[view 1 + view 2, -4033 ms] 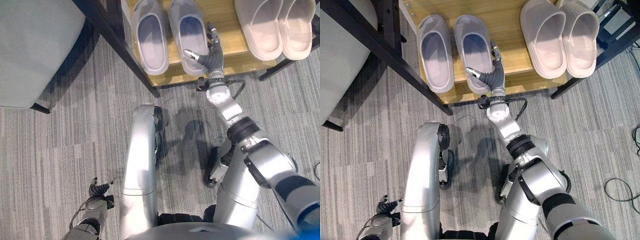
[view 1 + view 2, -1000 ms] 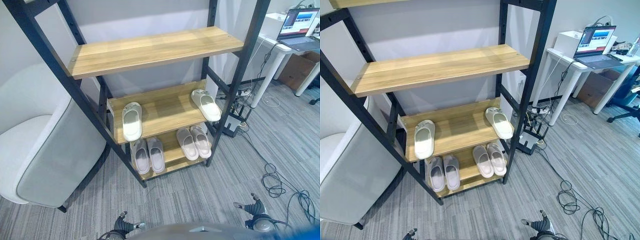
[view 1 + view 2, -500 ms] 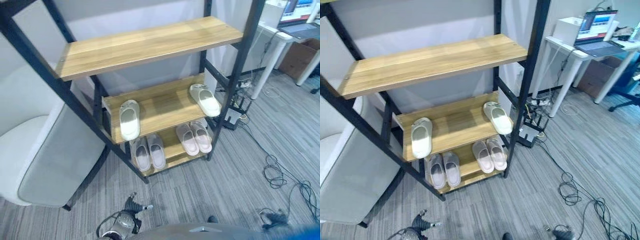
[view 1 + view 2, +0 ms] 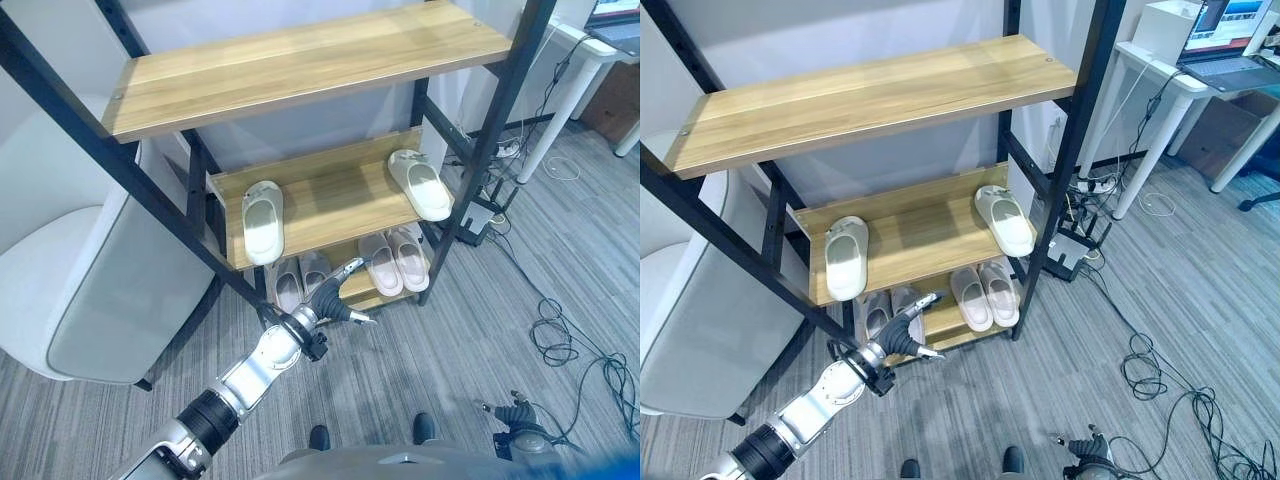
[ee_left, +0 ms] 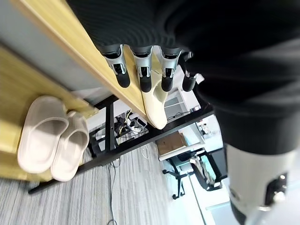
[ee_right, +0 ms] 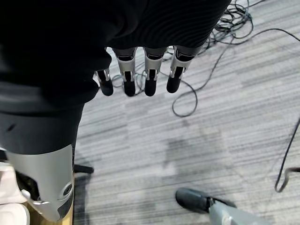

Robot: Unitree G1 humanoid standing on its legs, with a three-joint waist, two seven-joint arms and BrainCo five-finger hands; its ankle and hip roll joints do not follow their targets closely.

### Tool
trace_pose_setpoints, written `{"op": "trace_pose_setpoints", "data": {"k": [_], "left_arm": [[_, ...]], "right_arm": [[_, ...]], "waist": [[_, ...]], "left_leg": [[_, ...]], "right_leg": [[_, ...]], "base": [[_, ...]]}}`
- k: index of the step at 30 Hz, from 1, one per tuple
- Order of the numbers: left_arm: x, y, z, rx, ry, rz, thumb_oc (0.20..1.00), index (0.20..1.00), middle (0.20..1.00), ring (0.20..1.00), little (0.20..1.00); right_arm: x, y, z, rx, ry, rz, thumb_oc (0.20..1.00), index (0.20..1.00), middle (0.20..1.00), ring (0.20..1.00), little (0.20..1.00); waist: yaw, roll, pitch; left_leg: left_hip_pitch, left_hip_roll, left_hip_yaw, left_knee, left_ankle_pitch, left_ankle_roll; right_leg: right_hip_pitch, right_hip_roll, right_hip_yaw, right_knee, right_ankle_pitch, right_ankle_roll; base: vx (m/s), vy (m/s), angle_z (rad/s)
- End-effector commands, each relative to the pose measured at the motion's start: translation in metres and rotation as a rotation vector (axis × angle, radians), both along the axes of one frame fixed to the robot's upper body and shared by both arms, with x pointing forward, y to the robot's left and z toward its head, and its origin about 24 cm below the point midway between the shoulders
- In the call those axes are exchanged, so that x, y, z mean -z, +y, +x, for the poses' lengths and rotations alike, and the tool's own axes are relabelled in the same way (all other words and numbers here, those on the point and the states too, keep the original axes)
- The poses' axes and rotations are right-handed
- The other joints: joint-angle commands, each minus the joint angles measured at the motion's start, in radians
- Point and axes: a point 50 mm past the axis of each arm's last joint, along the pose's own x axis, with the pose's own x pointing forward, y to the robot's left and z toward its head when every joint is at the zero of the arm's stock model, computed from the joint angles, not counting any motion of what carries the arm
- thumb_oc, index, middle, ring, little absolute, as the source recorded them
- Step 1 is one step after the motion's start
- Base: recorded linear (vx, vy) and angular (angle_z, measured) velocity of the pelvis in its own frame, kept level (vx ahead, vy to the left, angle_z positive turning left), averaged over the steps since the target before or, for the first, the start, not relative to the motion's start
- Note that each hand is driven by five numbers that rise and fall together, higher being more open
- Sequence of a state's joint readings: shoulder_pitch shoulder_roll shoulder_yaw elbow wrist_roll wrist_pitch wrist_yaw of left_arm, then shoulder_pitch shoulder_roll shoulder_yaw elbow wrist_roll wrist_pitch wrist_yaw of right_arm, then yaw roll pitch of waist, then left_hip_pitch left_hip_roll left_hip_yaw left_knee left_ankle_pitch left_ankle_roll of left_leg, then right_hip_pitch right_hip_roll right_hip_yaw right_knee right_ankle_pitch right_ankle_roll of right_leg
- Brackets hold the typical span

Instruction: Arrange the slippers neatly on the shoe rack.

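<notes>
The left hand (image 4: 333, 303) reaches toward the shoe rack (image 4: 300, 75), fingers straight and holding nothing, in front of the bottom shelf's grey pair (image 4: 298, 280). The right hand (image 4: 517, 418) hangs low over the floor, fingers relaxed. Two white slippers (image 4: 263, 222) (image 4: 420, 184) lie well apart on the middle shelf; a pink pair (image 4: 396, 261) sits together below.

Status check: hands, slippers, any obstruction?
Left robot hand open, raised in front of the bottom shelf; right robot hand open, low over carpet. Two slippers apart on middle shelf, two pairs below. Nothing blocking.
</notes>
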State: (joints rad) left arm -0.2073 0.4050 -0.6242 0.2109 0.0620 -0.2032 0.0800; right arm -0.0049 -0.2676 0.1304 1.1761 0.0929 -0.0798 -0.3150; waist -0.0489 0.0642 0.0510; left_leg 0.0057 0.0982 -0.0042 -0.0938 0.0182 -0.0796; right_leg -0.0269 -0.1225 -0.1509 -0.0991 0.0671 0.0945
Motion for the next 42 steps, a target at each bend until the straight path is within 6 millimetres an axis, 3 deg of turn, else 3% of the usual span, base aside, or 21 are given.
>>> {"op": "trace_pose_setpoints", "data": {"k": [1, 6, 14, 22, 25, 27, 32, 38, 42], "left_arm": [[-0.016, 0.006, 0.022, -0.09, -0.145, 0.024, 1.0, 1.0, 1.0, 1.0, 1.0], [-0.031, 0.016, 0.045, -0.239, -0.271, 0.077, 1.0, 1.0, 1.0, 1.0, 1.0], [-0.064, 0.06, 0.086, -0.514, -0.461, 0.243, 1.0, 1.0, 1.0, 1.0, 1.0], [-0.099, 0.098, 0.109, -0.675, -0.597, 0.391, 1.0, 1.0, 1.0, 1.0, 1.0], [-0.111, 0.111, 0.113, -0.723, -0.631, 0.423, 1.0, 1.0, 1.0, 1.0, 1.0], [-0.13, 0.128, 0.119, -0.786, -0.682, 0.476, 1.0, 1.0, 1.0, 1.0, 1.0], [-0.163, 0.145, 0.123, -0.866, -0.765, 0.477, 1.0, 1.0, 1.0, 1.0, 1.0], [-0.18, 0.164, 0.122, -0.926, -0.819, 0.587, 1.0, 1.0, 1.0, 1.0, 1.0], [-0.188, 0.166, 0.121, -0.942, -0.848, 0.585, 1.0, 1.0, 1.0, 1.0, 1.0]], "right_arm": [[0.002, 0.004, 0.001, -0.03, 0.031, -0.026, 1.0, 1.0, 1.0, 1.0, 1.0], [0.005, 0.01, 0.0, -0.015, 0.047, -0.035, 1.0, 1.0, 1.0, 1.0, 1.0], [0.006, 0.016, 0.002, 0.009, 0.053, -0.045, 1.0, 1.0, 1.0, 1.0, 1.0], [0.001, 0.014, 0.015, -0.008, 0.017, -0.074, 1.0, 1.0, 1.0, 1.0, 1.0], [-0.001, 0.012, 0.019, -0.018, 0.008, -0.087, 1.0, 1.0, 1.0, 1.0, 1.0], [-0.004, 0.012, 0.028, -0.037, -0.013, -0.101, 1.0, 1.0, 1.0, 1.0, 1.0], [-0.007, 0.012, 0.036, -0.055, -0.037, -0.115, 1.0, 1.0, 1.0, 1.0, 1.0], [-0.009, 0.014, 0.043, -0.073, -0.056, -0.117, 1.0, 1.0, 1.0, 1.0, 1.0], [-0.013, 0.017, 0.052, -0.085, -0.081, -0.122, 1.0, 1.0, 1.0, 1.0, 1.0]], "waist": [[-0.005, -0.032, -0.019], [-0.013, -0.024, -0.022], [-0.024, -0.019, -0.023], [-0.031, -0.023, -0.014], [-0.03, -0.025, -0.009], [-0.028, -0.029, 0.004], [-0.027, -0.039, 0.031], [-0.023, -0.053, 0.049], [-0.019, -0.056, 0.061]], "left_leg": [[-0.06, 0.006, 0.054, 0.007, -0.021, -0.017], [-0.084, 0.001, 0.062, 0.007, -0.018, -0.019], [-0.138, -0.004, 0.066, 0.007, -0.008, -0.019], [-0.191, -0.012, 0.064, 0.007, 0.001, -0.018], [-0.21, -0.013, 0.062, 0.007, 0.006, -0.017], [-0.234, -0.017, 0.059, 0.007, 0.01, -0.016], [-0.268, -0.017, 0.053, 0.007, 0.019, -0.014], [-0.291, -0.017, 0.053, 0.007, 0.022, -0.013], [-0.303, -0.019, 0.049, 0.007, 0.024, -0.013]], "right_leg": [[0.03, -0.055, -0.034, 0.012, -0.064, 0.086], [-0.003, -0.06, -0.024, 0.012, -0.055, 0.091], [-0.07, -0.066, -0.013, 0.012, -0.04, 0.096], [-0.129, -0.074, -0.004, 0.012, -0.018, 0.1], [-0.146, -0.077, -0.006, 0.012, -0.012, 0.102], [-0.171, -0.081, -0.007, 0.012, -0.001, 0.104], [-0.201, -0.081, -0.008, 0.012, 0.014, 0.107], [-0.223, -0.08, -0.009, 0.012, 0.019, 0.109], [-0.232, -0.081, -0.013, 0.012, 0.02, 0.111]], "base": [[0.04, -0.013, 0.0], [0.03, -0.003, -0.07], [0.02, 0.011, -0.1], [-0.01, 0.011, -0.01], [-0.01, 0.011, 0.0], [-0.03, 0.037, 0.02], [-0.01, 0.006, 0.0], [0.0, 0.0, 0.0], [0.0, 0.0, 0.0]]}}
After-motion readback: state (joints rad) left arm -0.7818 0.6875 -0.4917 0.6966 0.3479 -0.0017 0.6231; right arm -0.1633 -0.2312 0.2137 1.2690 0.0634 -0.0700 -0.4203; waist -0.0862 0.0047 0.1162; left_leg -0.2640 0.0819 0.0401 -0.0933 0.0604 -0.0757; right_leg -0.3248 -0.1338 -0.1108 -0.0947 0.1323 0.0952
